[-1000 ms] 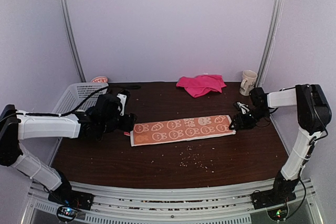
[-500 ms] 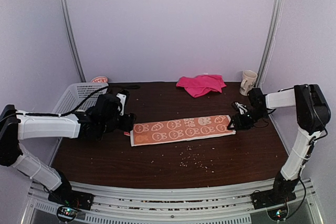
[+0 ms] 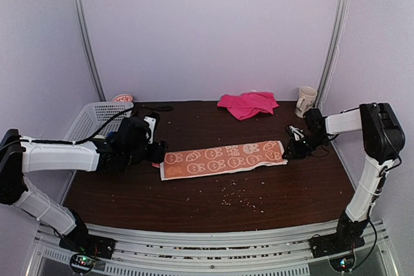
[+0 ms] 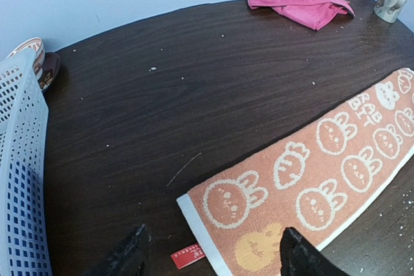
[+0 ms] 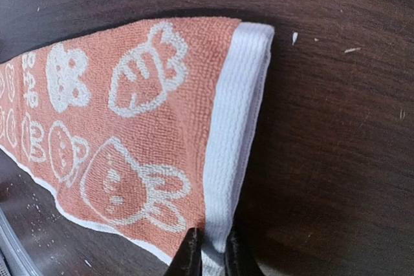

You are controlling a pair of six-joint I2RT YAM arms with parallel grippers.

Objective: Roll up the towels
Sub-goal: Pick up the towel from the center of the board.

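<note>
1. Now pinching the white end hem of the orange towel (image 5: 129,114) between the closed right fingers (image 5: 189,255), still apart only a second ago; probably the grip needed to start rolling.
2. Lying as one long flat strip, cream rabbits and carrots up, reaching from the right fingers across to the left fingers (image 4: 127,260).
3. Holding the left fingers wide open and empty, hovering well above the other end near its red tag.
4. Leaving the pink towel (image 3: 248,104) crumpled and unrolled, well beyond both, at the back of the bench (image 3: 194,201).
</note>
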